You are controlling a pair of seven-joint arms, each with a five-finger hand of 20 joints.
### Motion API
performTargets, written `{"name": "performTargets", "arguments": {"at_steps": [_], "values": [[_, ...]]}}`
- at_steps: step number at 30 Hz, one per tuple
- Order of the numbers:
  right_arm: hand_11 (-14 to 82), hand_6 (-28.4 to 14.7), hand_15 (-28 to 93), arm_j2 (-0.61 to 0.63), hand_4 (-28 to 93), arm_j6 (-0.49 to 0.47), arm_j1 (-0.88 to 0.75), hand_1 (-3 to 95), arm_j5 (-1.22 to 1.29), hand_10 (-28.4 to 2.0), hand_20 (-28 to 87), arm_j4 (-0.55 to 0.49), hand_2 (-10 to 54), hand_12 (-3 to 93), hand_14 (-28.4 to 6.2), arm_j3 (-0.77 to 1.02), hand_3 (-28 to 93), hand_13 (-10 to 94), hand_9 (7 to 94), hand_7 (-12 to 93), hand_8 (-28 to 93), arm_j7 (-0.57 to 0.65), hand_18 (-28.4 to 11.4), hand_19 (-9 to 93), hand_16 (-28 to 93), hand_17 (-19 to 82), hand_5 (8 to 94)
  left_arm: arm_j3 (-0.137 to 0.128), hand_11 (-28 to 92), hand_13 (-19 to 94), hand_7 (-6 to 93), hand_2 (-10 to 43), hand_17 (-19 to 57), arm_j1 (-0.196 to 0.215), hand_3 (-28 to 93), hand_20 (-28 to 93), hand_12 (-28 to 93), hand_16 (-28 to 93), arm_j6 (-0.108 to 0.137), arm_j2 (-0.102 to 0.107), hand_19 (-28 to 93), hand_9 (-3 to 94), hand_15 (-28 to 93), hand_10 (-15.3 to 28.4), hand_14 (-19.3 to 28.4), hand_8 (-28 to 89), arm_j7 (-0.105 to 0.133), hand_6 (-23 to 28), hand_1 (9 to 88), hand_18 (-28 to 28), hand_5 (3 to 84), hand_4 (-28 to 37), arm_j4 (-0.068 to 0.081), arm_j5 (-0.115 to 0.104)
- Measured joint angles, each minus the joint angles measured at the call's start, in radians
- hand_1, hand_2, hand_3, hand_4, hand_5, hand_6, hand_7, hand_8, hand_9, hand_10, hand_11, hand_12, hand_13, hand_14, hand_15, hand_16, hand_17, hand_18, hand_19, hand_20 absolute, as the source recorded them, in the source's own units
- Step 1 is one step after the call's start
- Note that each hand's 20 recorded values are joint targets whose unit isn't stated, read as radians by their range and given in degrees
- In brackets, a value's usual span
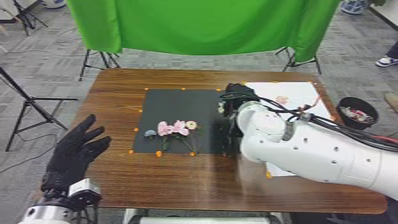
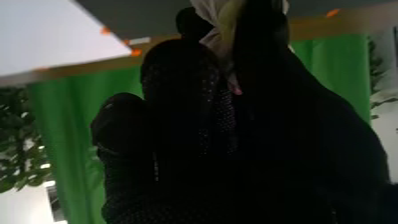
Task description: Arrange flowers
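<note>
Right hand (image 1: 238, 96) pinching pale flower (image 2: 211, 11), left hand (image 1: 67, 159) loosely extended

The left hand (image 1: 71, 156) held its fingers relaxed and slightly parted, while the white right arm (image 1: 298, 154) slanted inward and the right hand (image 1: 235, 100) had its thumb and fingers pinched together.

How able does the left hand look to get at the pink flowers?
Probably yes: the left hand is open, and nothing tall seems to stand between it and the pink flowers.
</note>
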Motion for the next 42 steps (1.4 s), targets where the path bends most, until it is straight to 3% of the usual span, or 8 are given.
{"name": "performTargets", "arguments": {"at_steps": [3,6,16,26,31,37,42], "values": [[7.8,2.6,63,-0.004,-28,-0.001,-0.011,59.1,0.000,-7.5,25,-0.001,-9.5,31.1,-2.8,-0.006,72,83,91.3,22,2,0.000,-13.8,93,16,54,78.3,-0.003,25,20,8.8,7.2,-6.7,-0.005,63,-1,11,-13,-0.012,-0.017,58,26.9,59,18.3,27.8,-8,-0.019,8.1,29.1,28.4,33.3,-20.7,0.000,0.012],[7.7,2.6,63,-0.007,-28,-0.008,-0.018,58.9,-0.001,-7.5,25,0.000,-9.5,31.0,-2.9,-0.009,72,83,90.8,22,2,0.000,-13.8,93,16,54,78.1,-0.003,26,20,8.8,7.2,-6.7,-0.009,63,-1,11,-13,-0.017,-0.027,58,26.9,59,18.3,27.7,-8,-0.024,8.1,29.1,28.4,33.3,-20.6,0.000,0.018],[8.1,2.0,63,-0.015,-28,-0.060,-0.037,56.7,-0.001,-8.2,25,0.005,-9.5,30.7,-3.7,0.020,73,82,89.1,21,1,0.010,-14.5,93,16,54,76.4,-0.002,26,20,8.7,7.2,-6.7,-0.018,63,-1,10,-13,-0.025,-0.037,58,26.9,59,18.3,27.7,-8,-0.037,8.2,29.2,28.4,33.3,-20.8,0.001,0.025],[10.9,0.7,64,-0.034,-28,-0.136,-0.079,52.5,0.004,-9.7,20,0.007,-9.5,26.0,-5.3,0.065,75,79,80.4,19,0,0.023,-15.1,93,14,52,70.3,-0.004,26,20,8.5,7.2,-6.6,-0.022,63,-1,10,-13,-0.036,-0.056,58,26.9,59,18.2,27.6,-8,-0.051,8.1,29.3,28.4,33.2,-20.7,0.001,0.035],[21.7,-1.4,65,-0.035,-25,-0.192,-0.095,44.0,0.026,-14.0,15,0.000,-8.2,16.0,-6.8,0.102,80,76,70.5,17,-11,0.031,-14.6,93,13,51,61.9,-0.009,25,20,8.3,7.3,-6.6,-0.022,63,-1,10,-13,-0.043,-0.071,58,27.0,59,18.2,27.7,-8,-0.062,8.1,29.4,28.4,33.3,-20.6,0.001,0.042],[20.5,-3.7,67,-0.035,-24,-0.195,-0.094,39.8,0.030,-16.3,14,-0.015,-6.8,15.1,-8.9,0.110,79,73,65.6,15,-11,0.033,-15.3,93,13,51,57.6,-0.005,25,20,8.2,7.2,-6.6,-0.022,63,-1,10,-13,-0.042,-0.071,58,27.0,58,18.3,27.6,-8,-0.060,8.2,29.4,28.4,33.2,-20.7,0.001,0.039],[20.4,-3.9,68,-0.035,-24,-0.188,-0.079,39.5,0.028,-16.4,14,-0.023,-7.2,14.9,-9.2,0.099,79,72,65.0,14,-11,0.039,-15.5,93,12,50,57.1,-0.003,25,20,7.9,7.4,-6.6,-0.021,63,-1,10,-13,-0.042,-0.071,58,27.0,58,18.3,27.5,-7,-0.060,8.1,29.9,28.4,33.2,-20.6,0.001,0.040]]}}
